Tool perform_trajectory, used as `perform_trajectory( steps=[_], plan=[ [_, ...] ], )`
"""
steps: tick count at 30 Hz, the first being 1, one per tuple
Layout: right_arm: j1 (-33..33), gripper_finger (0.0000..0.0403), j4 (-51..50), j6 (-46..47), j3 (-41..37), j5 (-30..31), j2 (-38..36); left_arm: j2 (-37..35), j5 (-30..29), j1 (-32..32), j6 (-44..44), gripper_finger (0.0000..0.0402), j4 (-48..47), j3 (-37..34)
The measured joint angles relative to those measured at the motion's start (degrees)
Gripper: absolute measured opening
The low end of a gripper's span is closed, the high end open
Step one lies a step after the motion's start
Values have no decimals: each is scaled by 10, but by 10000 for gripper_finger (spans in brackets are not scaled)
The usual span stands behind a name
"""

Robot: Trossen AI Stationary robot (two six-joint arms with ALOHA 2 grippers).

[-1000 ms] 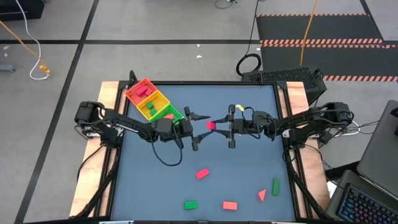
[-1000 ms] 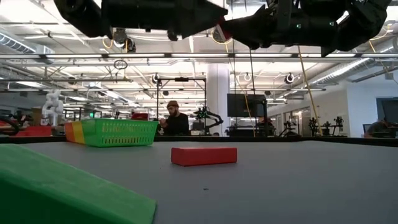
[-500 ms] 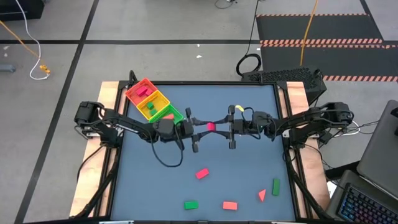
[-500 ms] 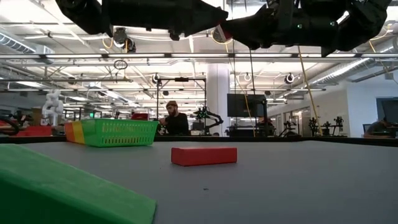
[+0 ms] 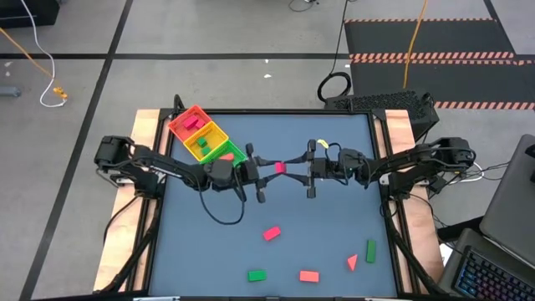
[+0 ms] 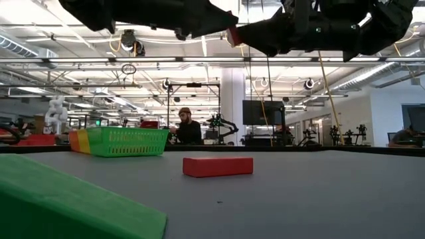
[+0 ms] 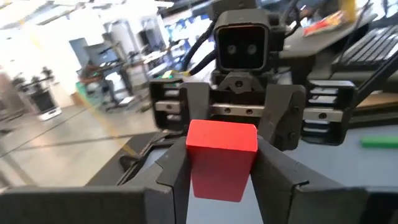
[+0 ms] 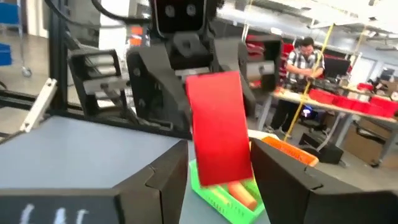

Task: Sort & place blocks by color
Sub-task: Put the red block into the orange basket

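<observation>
A small red block (image 5: 279,168) hangs in mid-air above the table's middle, between my two grippers, which face each other. My left gripper (image 5: 274,170) comes from the left and is shut on the red block (image 7: 222,158). My right gripper (image 5: 294,168) stands open around the block's other end (image 8: 219,127), with a gap beside one finger. More blocks lie flat near the near edge: a red one (image 5: 272,233), a green one (image 5: 257,274), a red one (image 5: 309,275), a red wedge (image 5: 352,262) and a green one (image 5: 370,250). My left gripper pinches the red block's sides (image 7: 194,168) between its two fingers (image 7: 273,177), coming level from the table's left. The block is lifted clear of the table and stands roughly upright in the hold.
The red-yellow-green tray (image 5: 219,134) sits at the far left of the table, just behind my left arm, with a few blocks inside. In the low view a red brick (image 6: 218,166) and a green block (image 6: 66,206) lie on the table. A person sits in the room behind.
My left gripper has closed on the red block at my right gripper's fingertips and taken hold of it. The block has then shifted slightly toward the table's left with my left arm. My right arm has kept still.
</observation>
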Motion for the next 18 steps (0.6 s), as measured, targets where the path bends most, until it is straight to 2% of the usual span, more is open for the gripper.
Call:
perform_trajectory(
  steps=[6, 13, 18],
  plan=[
    [-7, 170, -35, 0, -1, -4, 0, -60, -96, 1, -1, 128, -83, 0],
    [-11, 171, -41, 1, -1, -3, 0, -141, -304, 18, -31, 128, -268, 0],
    [-11, 171, -41, 2, -1, -3, 0, -188, -397, 63, -86, 128, -392, 0]
  ],
)
